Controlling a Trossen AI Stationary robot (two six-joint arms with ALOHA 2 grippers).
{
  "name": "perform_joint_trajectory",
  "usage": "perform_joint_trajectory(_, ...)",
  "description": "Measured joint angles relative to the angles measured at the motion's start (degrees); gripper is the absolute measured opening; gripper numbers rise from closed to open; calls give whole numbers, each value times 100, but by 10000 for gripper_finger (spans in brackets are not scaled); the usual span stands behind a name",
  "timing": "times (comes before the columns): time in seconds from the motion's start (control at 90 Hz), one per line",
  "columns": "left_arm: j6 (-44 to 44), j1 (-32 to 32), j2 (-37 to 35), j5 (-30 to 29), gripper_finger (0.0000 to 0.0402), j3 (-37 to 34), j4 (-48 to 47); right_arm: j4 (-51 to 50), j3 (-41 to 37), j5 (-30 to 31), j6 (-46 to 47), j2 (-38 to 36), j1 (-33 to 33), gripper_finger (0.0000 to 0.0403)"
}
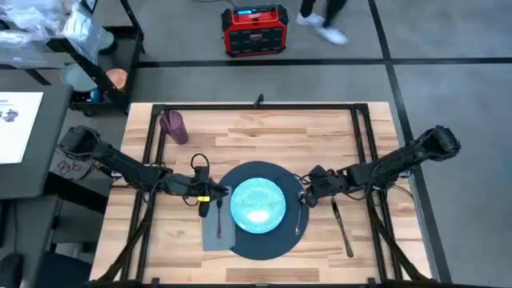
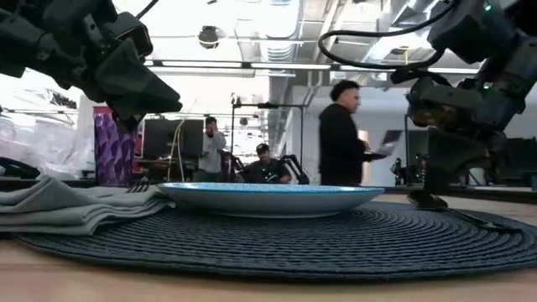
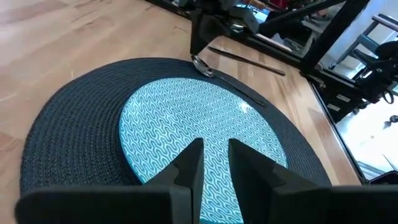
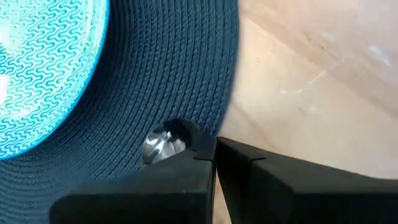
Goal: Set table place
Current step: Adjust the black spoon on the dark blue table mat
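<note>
Light wood bench with a black rail frame along its edges. Near the front, centred: round dark mat, flat on the wood. On the mat, a light blue patterned plate, sitting slightly left of the mat's middle. Grey napkin at the mat's left rim, half on the mat, with a fork lying on top. Spoon on the mat's right rim, just beside the plate, bowl end toward the far side. Knife on bare wood right of the mat, apart from it. Purple cup upright at the far left corner of the bench.

Left pincer hanging over the napkin and fork at the plate's left edge, raised off them in the low view; fingers slightly parted with a narrow gap, nothing between them. Right pincer low over the mat's right rim at the spoon's bowl end; fingers pressed together, spoon bowl peeking out just beside the tips, grip on it unclear.

Beyond the bench: red box on the floor, people standing in the room behind.
</note>
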Motion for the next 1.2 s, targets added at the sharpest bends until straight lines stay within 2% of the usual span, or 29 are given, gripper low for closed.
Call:
perform_joint_trajectory(0.289,-4,0,0,0,56,0,-2,143,-1,3,-176,0,-141,0)
perform_joint_trajectory(0.478,-2,0,0,0,56,0,-6,-333,-1,10,330,0,-79,0)
perform_joint_trajectory(0.778,85,0,0,0,56,0,-10,-65,-1,-146,421,0,152,0)
perform_joint_trajectory(1.2,66,0,0,0,56,0,-4,206,-1,-150,-35,-2,43,0)
